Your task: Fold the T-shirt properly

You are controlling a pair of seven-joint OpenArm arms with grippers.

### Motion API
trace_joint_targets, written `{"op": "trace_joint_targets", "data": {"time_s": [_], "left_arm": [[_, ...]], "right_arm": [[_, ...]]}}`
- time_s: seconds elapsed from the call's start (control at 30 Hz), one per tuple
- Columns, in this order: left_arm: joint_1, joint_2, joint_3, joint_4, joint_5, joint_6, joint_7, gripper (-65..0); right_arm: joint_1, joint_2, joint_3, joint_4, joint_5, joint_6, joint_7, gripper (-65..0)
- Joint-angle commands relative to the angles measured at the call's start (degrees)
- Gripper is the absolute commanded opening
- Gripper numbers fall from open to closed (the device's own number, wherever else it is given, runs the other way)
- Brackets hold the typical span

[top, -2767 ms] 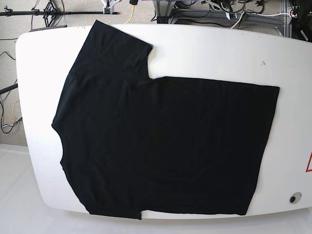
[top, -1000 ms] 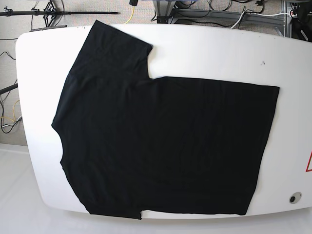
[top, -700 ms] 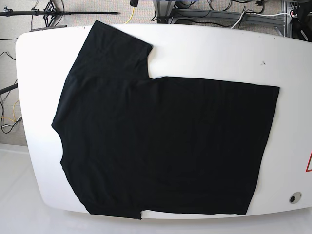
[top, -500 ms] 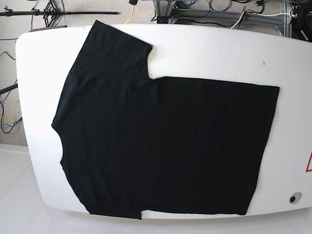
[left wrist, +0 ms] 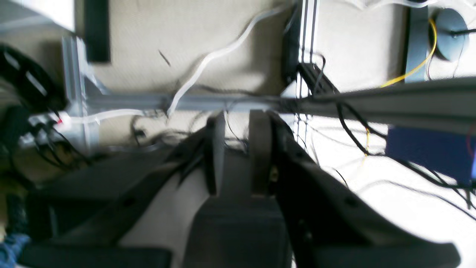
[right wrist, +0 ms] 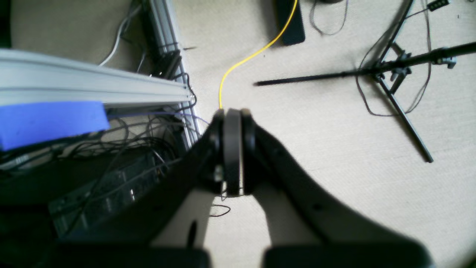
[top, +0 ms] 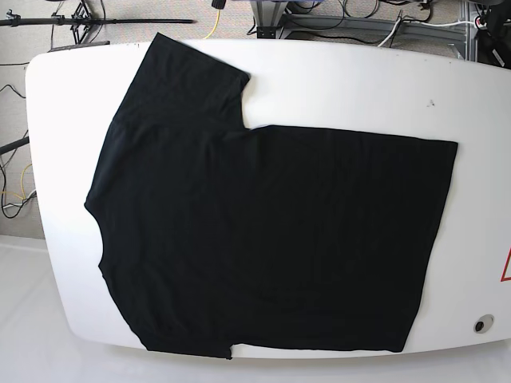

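Note:
The T-shirt (top: 263, 231) lies spread flat on the white table (top: 359, 80) in the base view, black and plain side up. One short sleeve (top: 188, 76) points to the far left corner, and the straight hem is at the right. Neither gripper shows in the base view. In the left wrist view my left gripper (left wrist: 238, 119) hangs over the floor and frame, its fingers a little apart with nothing between them. My right gripper (right wrist: 232, 113) is shut on nothing above the carpet in the right wrist view.
A red triangle mark (top: 506, 267) and a round fitting (top: 482, 324) sit at the table's right edge. Off the table are aluminium frame rails (left wrist: 372, 104), loose cables, a yellow cable (right wrist: 253, 56), a blue block (right wrist: 48, 121) and a black tripod stand (right wrist: 394, 74).

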Motion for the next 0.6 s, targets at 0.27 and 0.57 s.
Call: {"op": "trace_joint_targets", "data": {"time_s": [0.27,0.57], "left_arm": [[3.75,-1.23,-1.91,11.52,-0.74,-0.32,2.01,-53.0],[5.95,-3.23,-1.85,18.54,-2.76,-0.52,2.42,-49.5]], "right_arm": [[-4.75,0.14,0.36,13.75,1.69,-0.13,1.42,-65.0],[-6.66,0.14,0.08,21.84,1.55,0.46,-0.71,-65.0]]}}
